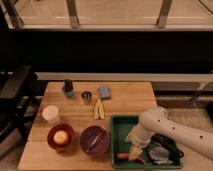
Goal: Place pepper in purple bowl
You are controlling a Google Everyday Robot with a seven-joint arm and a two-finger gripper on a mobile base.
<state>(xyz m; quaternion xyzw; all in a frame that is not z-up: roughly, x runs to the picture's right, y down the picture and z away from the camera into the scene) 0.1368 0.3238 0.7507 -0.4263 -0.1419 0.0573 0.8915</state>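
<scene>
The pepper (pixel 123 156) is a slim orange-red chili lying in the front left corner of the green tray (pixel 119 126). My gripper (pixel 134 150) is down inside the tray, right over the pepper's right end, at the tip of the white arm (pixel 170 131) that reaches in from the right. The purple bowl (pixel 95 140) stands on the wooden table just left of the tray, with a pale utensil lying in it.
A red bowl (pixel 60 137) with a yellow ball stands left of the purple bowl, with a white cup (pixel 50 114) behind it. A pale yellow banana-like pair (pixel 98 108), a metal cup (pixel 86 97), a blue sponge (pixel 105 92) and a dark object (pixel 68 87) lie farther back. Dark items (pixel 162 150) fill the tray's right side.
</scene>
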